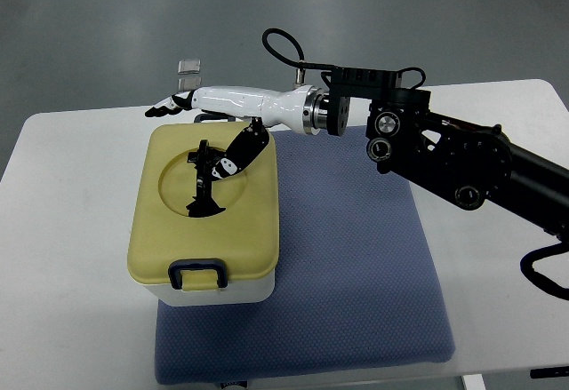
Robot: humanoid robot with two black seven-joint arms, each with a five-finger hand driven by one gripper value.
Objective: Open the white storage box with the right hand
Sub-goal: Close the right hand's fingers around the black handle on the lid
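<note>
The white storage box stands on the left part of a blue mat, closed under a pale yellow lid. A dark blue latch sits at the lid's near edge. A black handle lies in the lid's round recess. My right hand reaches in from the right and hovers over the lid's far edge. Its fingers stretch out to the left past the box and hold nothing. Its thumb points down to the recess, close to the handle; whether it touches is unclear.
The blue mat covers the middle of the white table. A small clear object lies beyond the table's far edge. The black right arm crosses the table's right side above the mat.
</note>
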